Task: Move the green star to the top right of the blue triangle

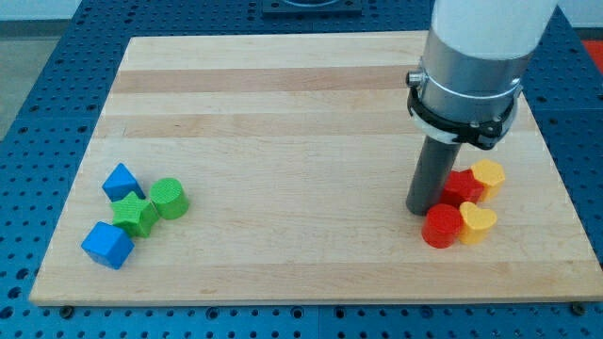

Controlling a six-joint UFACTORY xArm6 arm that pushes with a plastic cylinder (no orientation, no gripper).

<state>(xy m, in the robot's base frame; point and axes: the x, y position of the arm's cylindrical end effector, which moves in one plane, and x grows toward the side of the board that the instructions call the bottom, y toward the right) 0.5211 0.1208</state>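
Observation:
The green star (136,214) lies at the view's lower left, between two blue blocks. The blue triangle (121,181) sits just above and left of it. A blue cube (107,245) lies just below and left of it. A green cylinder (170,198) touches the star's right side. My tip (421,209) is far off at the view's right, resting on the board beside the red and yellow blocks.
A red block (461,186) and a yellow block (489,176) sit right of my tip. A red cylinder (441,226) and a yellow heart (477,223) lie just below them. The wooden board (301,113) ends near the blocks at the view's bottom.

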